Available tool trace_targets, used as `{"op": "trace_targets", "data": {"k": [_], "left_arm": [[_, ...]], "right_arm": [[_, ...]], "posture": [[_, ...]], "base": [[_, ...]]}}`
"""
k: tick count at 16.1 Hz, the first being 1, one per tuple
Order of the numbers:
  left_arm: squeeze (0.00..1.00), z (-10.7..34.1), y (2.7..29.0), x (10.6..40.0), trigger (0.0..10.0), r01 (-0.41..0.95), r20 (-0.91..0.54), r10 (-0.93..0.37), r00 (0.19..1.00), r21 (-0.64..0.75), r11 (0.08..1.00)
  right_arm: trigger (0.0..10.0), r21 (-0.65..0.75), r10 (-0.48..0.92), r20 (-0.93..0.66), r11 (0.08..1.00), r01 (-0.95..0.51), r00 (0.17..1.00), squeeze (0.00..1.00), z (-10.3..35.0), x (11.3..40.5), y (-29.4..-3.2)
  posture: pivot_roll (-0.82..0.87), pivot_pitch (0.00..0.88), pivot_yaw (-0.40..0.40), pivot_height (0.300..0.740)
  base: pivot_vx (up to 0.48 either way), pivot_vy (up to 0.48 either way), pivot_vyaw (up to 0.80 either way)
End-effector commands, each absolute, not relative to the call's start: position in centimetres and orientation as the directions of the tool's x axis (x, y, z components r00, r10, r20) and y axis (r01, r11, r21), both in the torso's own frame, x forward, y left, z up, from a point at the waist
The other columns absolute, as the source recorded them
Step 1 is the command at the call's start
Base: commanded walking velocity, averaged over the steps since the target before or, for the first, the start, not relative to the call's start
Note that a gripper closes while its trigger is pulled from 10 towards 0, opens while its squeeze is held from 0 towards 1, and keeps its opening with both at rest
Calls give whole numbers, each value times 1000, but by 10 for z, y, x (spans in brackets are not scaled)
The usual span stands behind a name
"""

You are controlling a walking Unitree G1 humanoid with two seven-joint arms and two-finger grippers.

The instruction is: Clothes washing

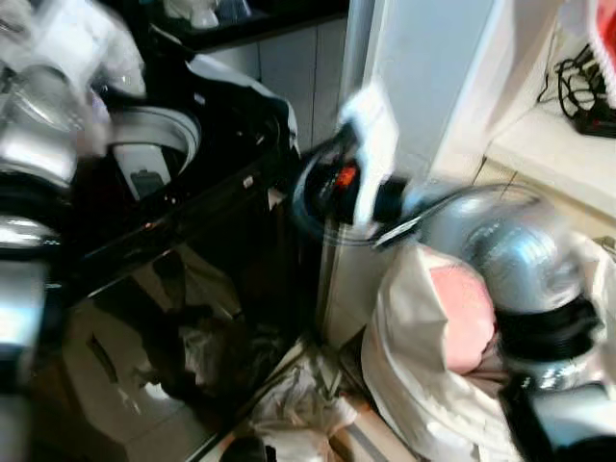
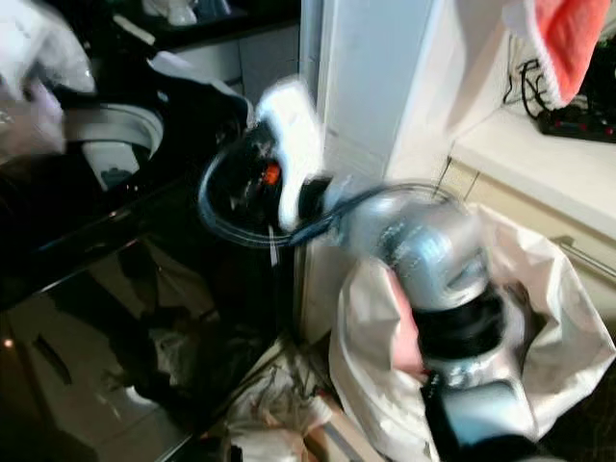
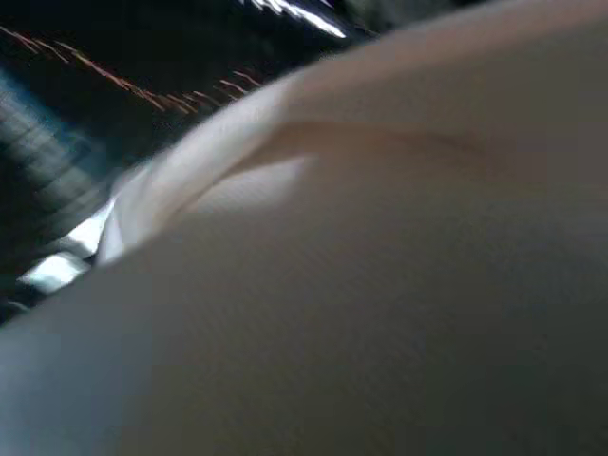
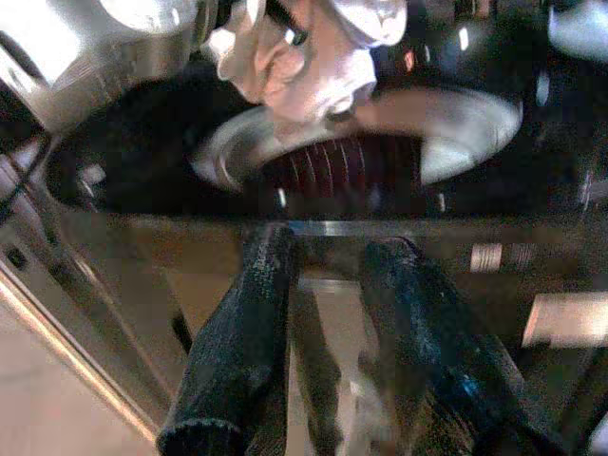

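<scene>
A black top-loading washing machine (image 1: 192, 221) stands at the left, its round drum opening (image 4: 351, 161) uncovered. My left gripper (image 4: 275, 19) is raised over the opening, shut on a crumpled white garment (image 4: 304, 66) that hangs just above the drum. The same garment (image 3: 380, 285) is a pale blur in the left wrist view and sits at the top left (image 1: 82, 43) in the head view. My right gripper (image 4: 328, 242) is open and holds nothing. It is in front of the machine's near edge and points at the drum. Everything is motion-blurred.
A white laundry bag (image 1: 414, 375) holding a pink cloth (image 1: 462, 318) sits on the floor under my right elbow. Crumpled clothes (image 1: 298, 404) lie at the machine's foot. A white pillar (image 1: 423, 77) stands behind. The counter (image 1: 549, 154) on the right carries black cables (image 1: 582, 87), and a pink towel (image 2: 568, 38) hangs there.
</scene>
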State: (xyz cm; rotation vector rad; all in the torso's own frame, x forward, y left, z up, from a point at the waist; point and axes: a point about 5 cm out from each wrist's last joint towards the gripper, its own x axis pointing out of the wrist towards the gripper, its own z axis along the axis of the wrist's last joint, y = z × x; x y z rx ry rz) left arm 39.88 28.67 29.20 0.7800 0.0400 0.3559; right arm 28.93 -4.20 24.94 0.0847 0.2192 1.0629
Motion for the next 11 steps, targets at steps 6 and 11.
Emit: {"op": "trace_targets", "data": {"k": [6, 11], "left_arm": [[1000, 255, 278, 403, 10000, -171, -169, 242, 955, 352, 920], [1000, 246, 268, 405, 10000, -84, -234, 143, 962, 243, 966]], "right_arm": [[10000, 168, 865, -165, 498, -851, 474, 0, 243, 281, -30], [10000, 168, 869, -174, 490, -855, 464, 0, 242, 279, -29]], "posture": [[43, 0, 16, 740], [47, 0, 10, 740]], "base": [[0, 0, 0], [0, 0, 0]]}}
